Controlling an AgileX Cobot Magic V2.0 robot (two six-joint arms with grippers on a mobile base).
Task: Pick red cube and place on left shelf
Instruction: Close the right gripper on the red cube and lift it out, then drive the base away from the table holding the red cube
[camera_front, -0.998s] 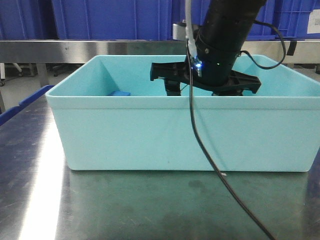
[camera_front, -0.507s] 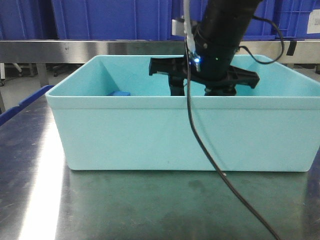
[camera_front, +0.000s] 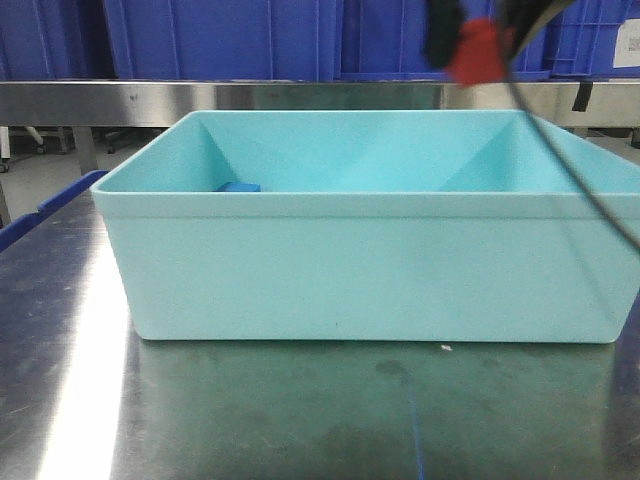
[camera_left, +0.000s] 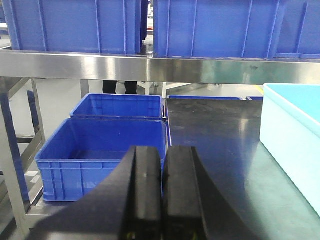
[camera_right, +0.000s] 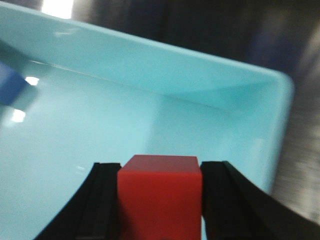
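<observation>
the red cube (camera_right: 159, 195) is clamped between the two fingers of the right gripper (camera_right: 159, 212), above the turquoise tub (camera_front: 370, 270). in the front view it is seen blurred, over the far rim toward the tub's right end, in front of the blue crates (camera_front: 220, 40) on the back shelf (camera_front: 200, 100). the left gripper (camera_left: 162, 195) is closed on nothing, low beside the table's left edge (camera_left: 172, 130).

the main risk is judged to be a slip. the cube's faces are plain and smooth, and how deep it sits in the fingers cannot be told, so it could be shaken loose by a fast swing. if dropped, it would land in the right part of the tub or on the table (camera_front: 300, 410).

the cube could also be knocked out against the shelf's front rail. the dark cable (camera_front: 590, 190) hanging over the tub's right end could be caught on the rim.
</observation>
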